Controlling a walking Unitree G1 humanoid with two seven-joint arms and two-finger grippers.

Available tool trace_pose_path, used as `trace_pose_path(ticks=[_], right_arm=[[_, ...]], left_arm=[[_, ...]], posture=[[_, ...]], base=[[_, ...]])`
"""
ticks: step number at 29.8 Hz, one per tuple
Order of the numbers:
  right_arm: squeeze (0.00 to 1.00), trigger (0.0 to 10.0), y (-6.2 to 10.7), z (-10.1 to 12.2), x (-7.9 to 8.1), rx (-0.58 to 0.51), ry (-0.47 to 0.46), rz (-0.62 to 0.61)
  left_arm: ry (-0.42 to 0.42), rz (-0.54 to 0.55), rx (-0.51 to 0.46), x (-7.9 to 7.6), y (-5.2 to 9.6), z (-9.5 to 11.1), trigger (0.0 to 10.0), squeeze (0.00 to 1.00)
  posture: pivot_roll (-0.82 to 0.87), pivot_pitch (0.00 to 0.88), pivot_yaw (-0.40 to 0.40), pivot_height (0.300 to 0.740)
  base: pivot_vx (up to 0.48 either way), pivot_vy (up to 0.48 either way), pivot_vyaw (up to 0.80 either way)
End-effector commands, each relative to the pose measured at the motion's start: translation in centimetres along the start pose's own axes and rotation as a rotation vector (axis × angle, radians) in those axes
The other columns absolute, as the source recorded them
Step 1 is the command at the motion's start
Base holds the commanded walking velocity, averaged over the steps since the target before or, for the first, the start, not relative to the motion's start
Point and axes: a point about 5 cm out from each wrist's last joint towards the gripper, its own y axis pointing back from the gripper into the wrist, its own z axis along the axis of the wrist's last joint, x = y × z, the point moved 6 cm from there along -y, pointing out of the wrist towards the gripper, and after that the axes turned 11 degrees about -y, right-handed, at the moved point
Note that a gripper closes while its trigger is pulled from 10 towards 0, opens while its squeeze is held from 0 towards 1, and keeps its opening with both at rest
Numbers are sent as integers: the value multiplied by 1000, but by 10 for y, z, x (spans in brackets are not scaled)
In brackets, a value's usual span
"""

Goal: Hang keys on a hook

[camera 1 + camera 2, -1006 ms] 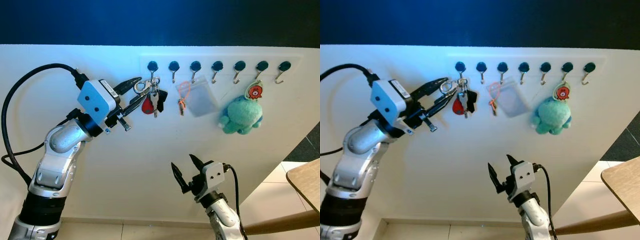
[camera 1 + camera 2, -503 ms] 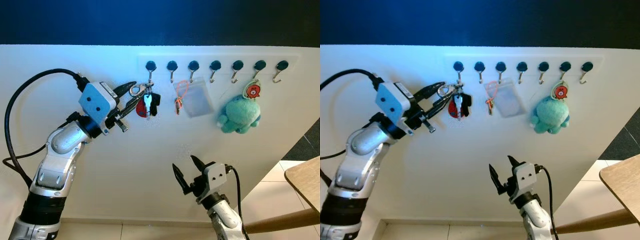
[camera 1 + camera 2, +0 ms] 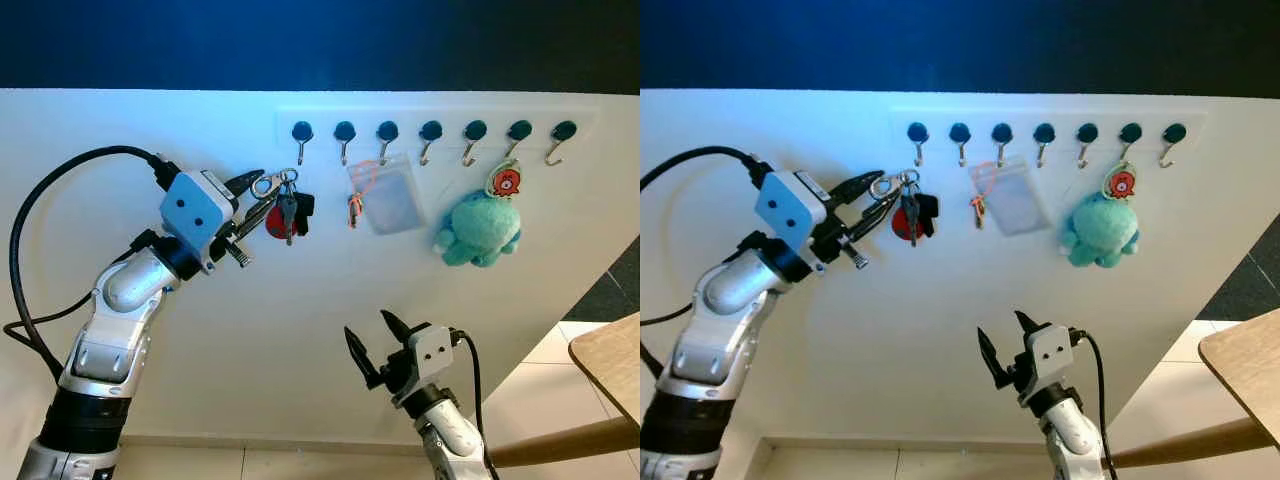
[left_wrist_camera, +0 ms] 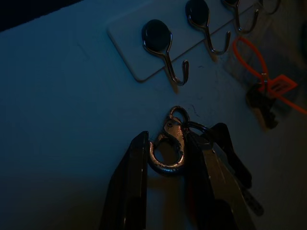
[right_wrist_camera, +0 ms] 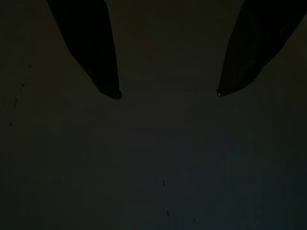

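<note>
A white wall (image 3: 300, 300) carries a strip of seven black-headed hooks, and the left gripper (image 3: 262, 194) is raised toward its left end, its two black fingers (image 4: 129, 187) pinching the silver clasp of a bunch of keys (image 3: 284, 211). The bunch, with a red tag and dark fobs hanging from the clasp, is held just below and to the left of the first hook (image 3: 301, 138), close to the wall but apart from the hook; in the left wrist view the clasp's top loop sits under the hook's upturned tip with a gap between them, so the keys are not yet hung. The second hook (image 3: 344, 137) is bare. From the third hook (image 3: 386, 136) hang a clear plastic badge holder (image 3: 387, 198) and an orange loop with a small dark key (image 3: 355, 208). Further right, a teal plush toy (image 3: 481, 230) with a round orange-and-white tag (image 3: 507, 182) hangs from the sixth hook (image 3: 517, 135). The right gripper (image 3: 371, 348) is low in front of the wall, well apart from the hooks, its fingers spread wide and holding nothing; the right wrist view is very dark, with the two finger tips apart. At the lower right edge is the corner of a wooden tabletop (image 3: 610, 368), above a tiled floor (image 3: 540, 385).
</note>
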Motion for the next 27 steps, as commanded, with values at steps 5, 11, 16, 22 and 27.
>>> trace_pose_path(ticks=[5,11,16,22,27], right_arm=[[0,10000,2,-2,0,12,-9,0],[0,10000,3,-3,0,14,-8,1],[0,10000,2,-4,-1,18,-6,2],[0,10000,1,-4,2,18,-8,9],[0,10000,1,-4,2,20,-7,10]], left_arm=[[11,47,-128,11,-1,27,10000,0],[7,60,-181,17,-4,41,10000,0],[-3,46,-189,15,-5,43,10000,0],[7,21,-145,11,-4,33,10000,0],[34,8,-124,9,-3,28,10000,0]], posture=[[38,66,9,740],[38,65,5,740],[39,60,6,740],[40,57,6,740],[40,62,7,740]], base=[[0,0,0],[0,0,0],[0,0,0],[0,0,0],[0,0,0]])
